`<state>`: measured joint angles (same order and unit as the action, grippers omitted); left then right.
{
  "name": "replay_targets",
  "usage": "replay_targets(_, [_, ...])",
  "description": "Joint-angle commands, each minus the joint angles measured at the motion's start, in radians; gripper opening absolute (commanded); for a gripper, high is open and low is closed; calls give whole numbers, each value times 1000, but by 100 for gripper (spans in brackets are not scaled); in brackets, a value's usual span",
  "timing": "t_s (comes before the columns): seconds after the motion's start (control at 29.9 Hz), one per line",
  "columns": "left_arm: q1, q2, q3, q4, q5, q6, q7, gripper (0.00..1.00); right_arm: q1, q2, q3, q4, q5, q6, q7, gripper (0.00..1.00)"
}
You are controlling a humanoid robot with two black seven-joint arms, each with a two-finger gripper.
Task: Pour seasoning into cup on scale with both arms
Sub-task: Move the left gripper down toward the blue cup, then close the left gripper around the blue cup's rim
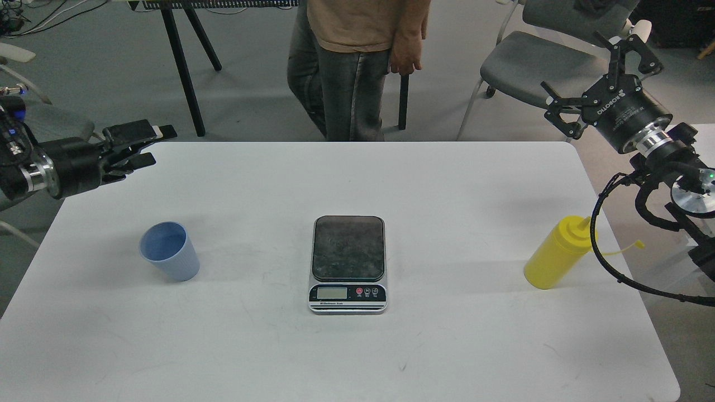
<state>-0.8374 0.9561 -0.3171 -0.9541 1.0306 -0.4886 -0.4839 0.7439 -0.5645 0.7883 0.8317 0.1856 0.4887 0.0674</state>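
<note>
The light-blue ribbed cup [169,251] is standing upright on the white table [346,357], left of centre and well apart from the digital kitchen scale [347,263], whose dark platform is sitting bare. The yellow squeeze bottle [556,253] of seasoning is standing near the table's right edge, its nozzle partly hidden by a black cable [600,254] looping in front of it, its tethered cap strap sticking out to the right.

The left gripper [146,146] is hovering over the table's far-left corner, above and behind the cup, its 2 fingers parted and holding nothing. The right gripper [599,78] is hanging high off the table's far-right corner, well above the bottle, its fingers spread wide and empty. Neither of the 2 is touching anything, so the task looks barely begun: the cup is not on the scale.

Several risks are showing. The cup is light and tapered, so a slanted approach could tip it or push it away instead of catching it. The cable hanging against the bottle could drag or topple it as the right arm descends. A hard squeeze could squirt seasoning early. A person [352,67] is standing just behind the table's far edge, near where the arms could swing.
</note>
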Motion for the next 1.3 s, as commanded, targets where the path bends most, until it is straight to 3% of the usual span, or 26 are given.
replay_targets(0.0, [-11, 15, 0, -2, 81, 0, -5, 100, -1, 0, -1, 0, 0, 0, 2, 100])
replay_targets(0.27, [-9, 16, 0, 14, 338, 0, -5, 100, -3, 0, -1, 1, 0, 0, 2, 100])
replay_targets(0.94, [1, 12, 90, 14, 476, 0, -5, 100, -3, 2, 2, 1, 0, 0, 2, 100])
replay_targets(1.27, [81, 7, 90, 14, 493, 0, -5, 100, -1, 0, 5, 3, 0, 0, 2, 100])
